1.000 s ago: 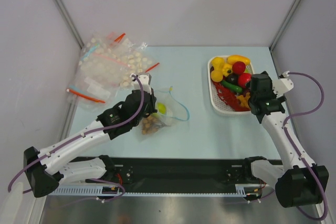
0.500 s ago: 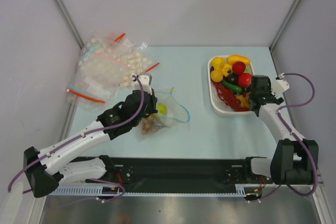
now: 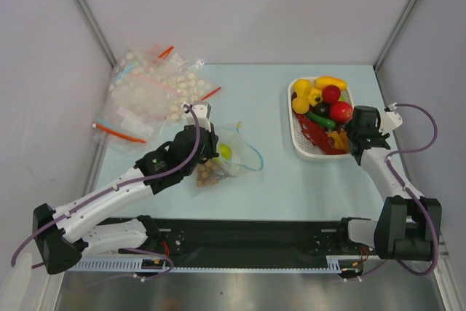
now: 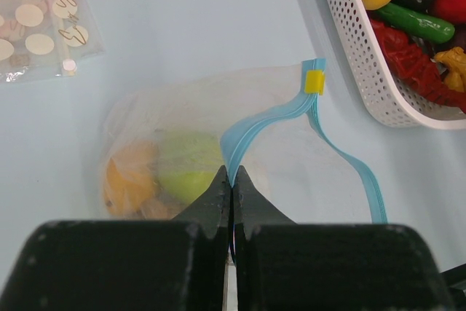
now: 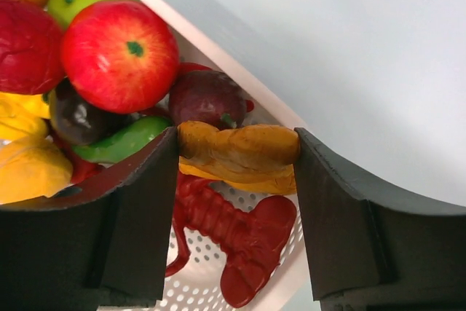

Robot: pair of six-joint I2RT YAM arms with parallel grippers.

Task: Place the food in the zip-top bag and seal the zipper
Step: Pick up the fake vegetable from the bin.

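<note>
Left hand (image 4: 231, 180) is pinching fully closed on the zipper (image 4: 271, 116), with its fingers (image 4: 211, 205) pressed together and the blue strip caught between them, partway along its length. Bag (image 4: 175, 118) is held up by its rim over the worktop (image 3: 277, 180), left of centre, with its mouth facing toward the tray (image 3: 296, 143). The strip is curling up from the grip to a yellow slider (image 4: 314, 82). A second run of strip is trailing down to the right, so the mouth is gaping and is not sealed. Green fruit (image 4: 191, 171) and orange fruit (image 4: 125, 178) are sitting inside the bag, just past the left fingertips. The top view is also showing a brownish lump in the bag; can't tell what it is.

Right hand (image 5: 237, 147) is reaching into the near right part of the tray, roughly half open. Its fingers (image 5: 138, 209) are pressing on both ends of an orange-brown piece (image 5: 240, 152), so the grip is on. The piece is lying low in the tray, touching a red lobster (image 5: 244, 245); can't tell if it's lifted. Just behind it, a purple fruit (image 5: 207, 98), a red apple (image 5: 120, 56) and a cucumber (image 5: 120, 147) are crowding together. Yellow fruits (image 3: 306, 96) are filling the tray's far end.

Heap of other bags (image 3: 149, 96) is lying at the far left of the worktop, apart from the held bag.
</note>
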